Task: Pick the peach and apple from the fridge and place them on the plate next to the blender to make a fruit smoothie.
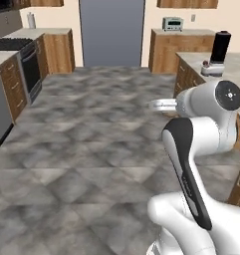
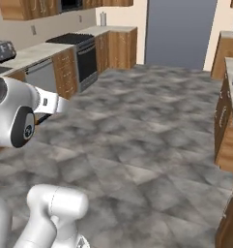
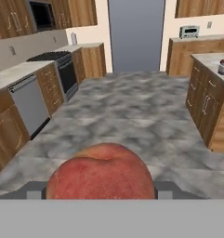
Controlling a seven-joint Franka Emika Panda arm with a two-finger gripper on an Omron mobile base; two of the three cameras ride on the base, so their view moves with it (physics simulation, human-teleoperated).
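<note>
The peach, orange-red with a paler top, sits right in front of the hand camera. My gripper is shut on it, with a grey fingertip showing at either side. The grey fridge stands at the far wall with its doors closed, also seen as fridge. On the right counter stands the black blender. Just in front of it lies the white plate, with a small dark red ball on it that looks like the apple. The hand view shows the plate too.
A wide grey tiled floor lies between me and the fridge. Wooden cabinets with a stove and a dishwasher line the left side. The island counter runs along the right. A toaster sits on the back counter.
</note>
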